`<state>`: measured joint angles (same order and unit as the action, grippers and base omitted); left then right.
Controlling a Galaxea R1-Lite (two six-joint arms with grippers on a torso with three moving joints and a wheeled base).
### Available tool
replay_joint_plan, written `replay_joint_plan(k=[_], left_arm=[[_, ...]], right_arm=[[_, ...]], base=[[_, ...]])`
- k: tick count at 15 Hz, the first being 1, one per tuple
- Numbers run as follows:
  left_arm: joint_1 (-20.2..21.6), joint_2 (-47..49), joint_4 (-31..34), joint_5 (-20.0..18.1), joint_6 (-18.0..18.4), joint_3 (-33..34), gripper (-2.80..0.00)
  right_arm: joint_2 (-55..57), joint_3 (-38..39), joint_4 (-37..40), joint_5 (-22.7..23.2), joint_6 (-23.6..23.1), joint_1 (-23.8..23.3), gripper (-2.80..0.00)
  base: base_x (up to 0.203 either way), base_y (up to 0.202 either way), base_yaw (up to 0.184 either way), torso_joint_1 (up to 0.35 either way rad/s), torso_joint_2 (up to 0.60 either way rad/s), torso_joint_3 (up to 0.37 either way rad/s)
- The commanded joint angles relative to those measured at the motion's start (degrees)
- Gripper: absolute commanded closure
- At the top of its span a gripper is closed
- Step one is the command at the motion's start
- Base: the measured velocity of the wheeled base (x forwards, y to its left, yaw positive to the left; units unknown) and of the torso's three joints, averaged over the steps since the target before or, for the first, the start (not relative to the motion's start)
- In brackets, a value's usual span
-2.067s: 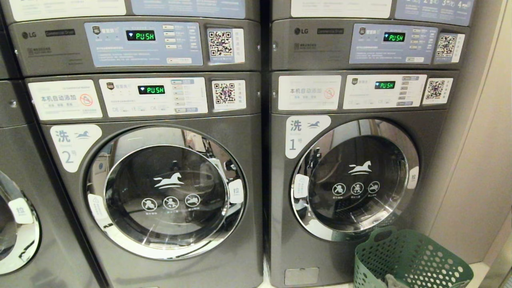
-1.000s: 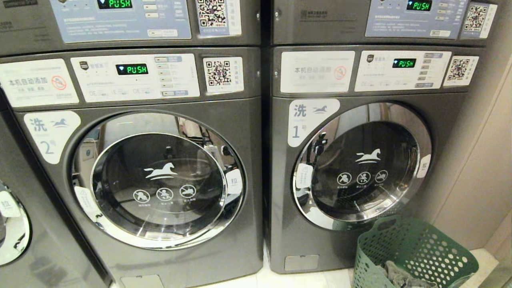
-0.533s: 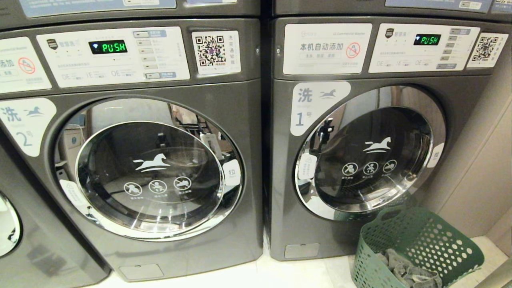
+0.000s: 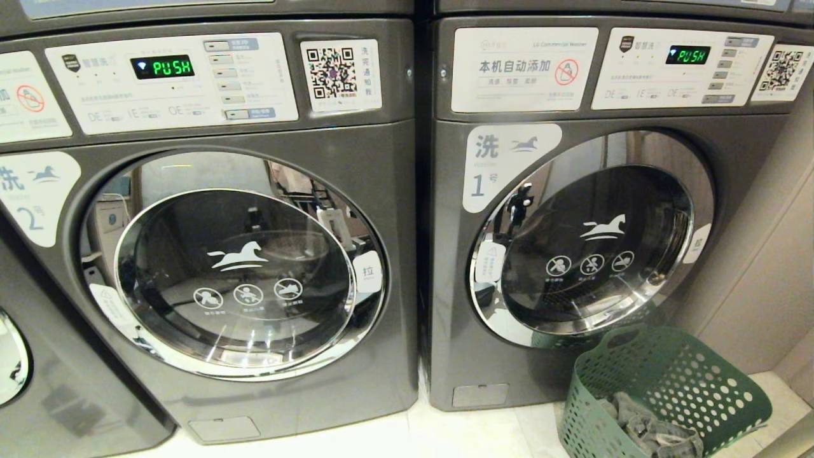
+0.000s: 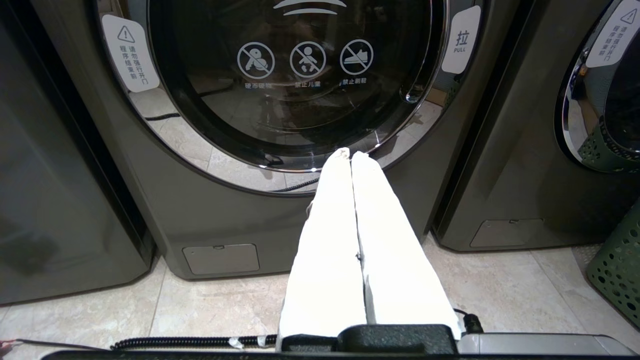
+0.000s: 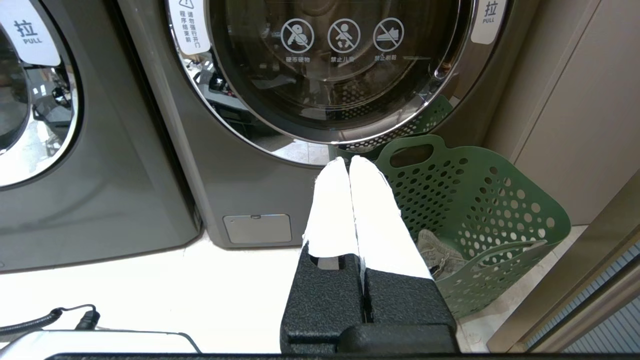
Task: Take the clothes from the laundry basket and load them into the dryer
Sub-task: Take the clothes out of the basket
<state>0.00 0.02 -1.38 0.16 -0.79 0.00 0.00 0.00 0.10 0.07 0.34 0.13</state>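
A green perforated laundry basket (image 4: 693,381) stands on the floor at the lower right, in front of the grey machine marked 1 (image 4: 591,242), whose round door is closed. Grey clothes (image 4: 648,429) lie crumpled in the basket's bottom. In the right wrist view the basket (image 6: 480,210) and the clothes (image 6: 440,252) sit just past my right gripper (image 6: 348,161), which is shut and empty. My left gripper (image 5: 350,154) is shut and empty too, low in front of the machine marked 2 (image 5: 300,75). Neither arm shows in the head view.
The machine marked 2 (image 4: 235,273) stands left of machine 1, door closed, with a third machine (image 4: 13,362) at the far left. A beige wall panel (image 4: 769,267) rises right of the basket. Pale floor tiles (image 4: 470,432) run along the machines' feet.
The whole head view has tilted downward: the upper machines have slid out of the top, and more of the basket, its clothes and the floor shows at the bottom.
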Motion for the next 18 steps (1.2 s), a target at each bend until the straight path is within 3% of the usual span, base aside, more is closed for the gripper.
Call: replay_joint_plan(k=[1, 18], left_arm=[[0.0, -0.11, -0.03, 0.02, -0.01, 0.08, 0.0], [0.0, -0.11, -0.03, 0.02, -0.01, 0.0, 0.0]], right_arm=[[-0.09, 0.0, -0.01, 0.01, 0.01, 0.04, 0.0], [-0.09, 0.0, 0.08, 0.37, -2.1, 0.04, 0.0]], base=[[0.0, 0.0, 0.0, 0.0, 0.0, 0.0], [0.0, 0.0, 0.0, 0.0, 0.0, 0.0]])
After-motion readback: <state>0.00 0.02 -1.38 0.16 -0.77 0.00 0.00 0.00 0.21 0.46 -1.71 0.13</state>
